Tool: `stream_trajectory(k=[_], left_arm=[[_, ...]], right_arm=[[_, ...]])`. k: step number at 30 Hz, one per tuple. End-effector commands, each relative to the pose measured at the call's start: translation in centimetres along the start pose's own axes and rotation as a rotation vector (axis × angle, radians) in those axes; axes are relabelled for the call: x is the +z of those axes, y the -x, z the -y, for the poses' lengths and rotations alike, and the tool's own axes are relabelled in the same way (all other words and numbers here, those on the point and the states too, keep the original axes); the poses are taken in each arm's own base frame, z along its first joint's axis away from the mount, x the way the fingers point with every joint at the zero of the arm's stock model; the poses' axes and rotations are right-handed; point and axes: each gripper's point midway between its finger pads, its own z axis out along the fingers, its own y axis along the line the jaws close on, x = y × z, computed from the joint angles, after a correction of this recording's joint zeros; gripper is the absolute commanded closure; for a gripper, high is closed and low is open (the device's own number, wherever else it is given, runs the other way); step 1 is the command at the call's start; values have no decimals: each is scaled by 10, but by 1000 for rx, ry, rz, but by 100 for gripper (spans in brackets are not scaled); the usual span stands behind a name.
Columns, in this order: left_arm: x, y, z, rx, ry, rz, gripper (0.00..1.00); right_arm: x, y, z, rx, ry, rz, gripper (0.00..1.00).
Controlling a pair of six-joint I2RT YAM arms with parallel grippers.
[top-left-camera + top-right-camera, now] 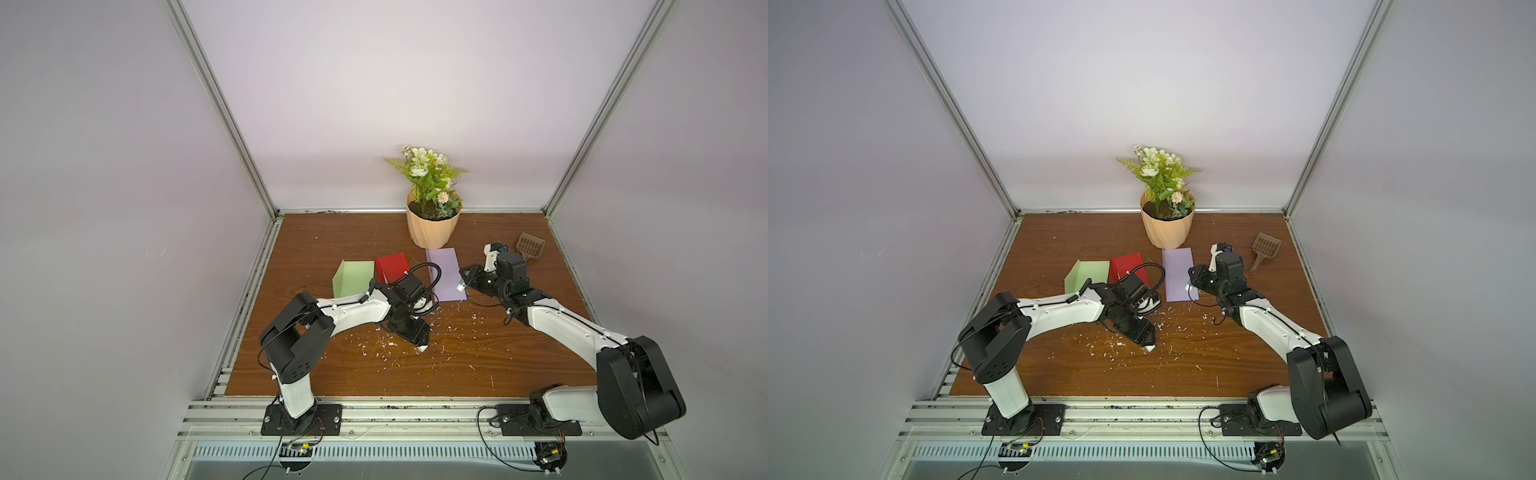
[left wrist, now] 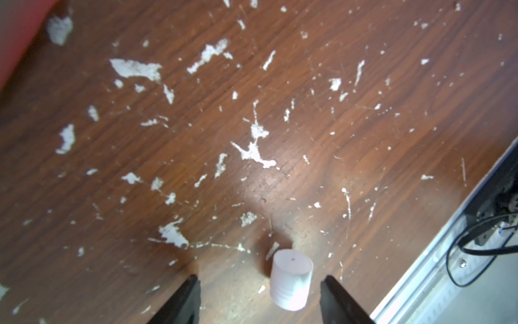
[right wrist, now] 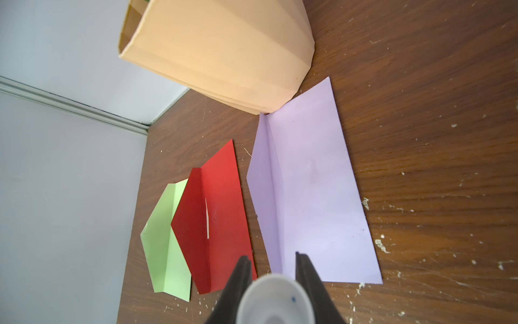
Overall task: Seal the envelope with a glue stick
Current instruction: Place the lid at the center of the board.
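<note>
Right tool: clamped on uncapped glue stick; nearer arm. In a top view, purple envelope lies at its 10 o'clock, long axis 12-to-6, flap edge at 9. Left tool: jaws spread, empty, astride cap on worktop.

A peach flowerpot stands at the back of the wooden table, a brown scoop to its right.

Robot lab booth: plain panels on aluminium framing, wood-grain tabletop, two arms bolted to a rail at six o'clock.
</note>
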Motion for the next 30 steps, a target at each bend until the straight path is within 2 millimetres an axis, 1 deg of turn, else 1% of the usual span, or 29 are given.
stream_trajectory(k=[1, 5, 7, 12, 16, 19, 22, 24, 26, 28, 30], left_arm=[[-9, -4, 16, 56, -39, 13, 30], [-7, -8, 20, 73, -30, 6, 32], [-5, -8, 19, 76, -14, 6, 33], [-8, -4, 16, 83, 14, 33, 34], [-18, 15, 22, 90, 8, 124, 32], [-25, 27, 34, 91, -52, 169, 31], [-41, 44, 44, 94, -118, 248, 28], [-55, 56, 44, 84, -152, 312, 21], [-68, 67, 40, 71, -165, 369, 15], [-79, 77, 37, 77, -165, 415, 11], [-84, 84, 39, 92, -168, 444, 11]], right_arm=[[2, 4, -7, -16, 26, 12, 100], [3, 1, -7, -13, 31, 3, 100], [3, 0, -7, -13, 30, 3, 100], [2, 0, -6, -21, 25, 3, 100], [2, -1, -11, -30, 39, -5, 100], [0, -4, -19, -40, 73, -16, 100], [-1, -9, -30, -47, 133, -40, 100], [-2, -12, -38, -42, 183, -58, 100], [-5, -16, -48, -25, 235, -75, 100], [-8, -19, -57, -4, 280, -89, 100], [-11, -22, -65, 12, 314, -99, 100]])
